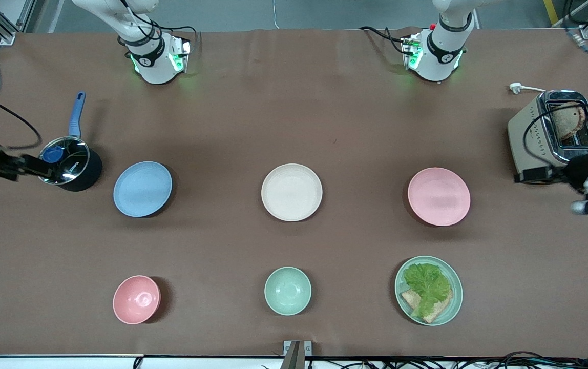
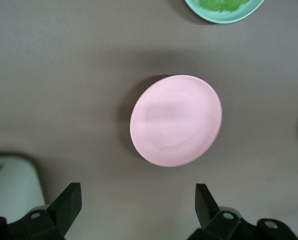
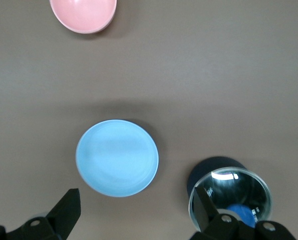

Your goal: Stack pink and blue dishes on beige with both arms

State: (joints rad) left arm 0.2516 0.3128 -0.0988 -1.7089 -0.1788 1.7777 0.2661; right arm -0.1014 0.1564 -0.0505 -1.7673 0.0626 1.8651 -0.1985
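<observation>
Three equal plates lie in a row across the middle of the table. The pale blue plate is toward the right arm's end, the beige plate is in the centre, and the pale pink plate is toward the left arm's end. My right gripper hangs high and open by the pot, holding nothing. In its wrist view the right gripper is open, with the blue plate below it. My left gripper hangs open and empty beside the toaster. Its wrist view shows the left gripper open, with the pink plate below.
A dark pot with a glass lid and blue handle stands beside the blue plate. A toaster holding bread is at the left arm's end. Nearer the camera lie a pink bowl, a mint bowl and a mint plate with lettuce and bread.
</observation>
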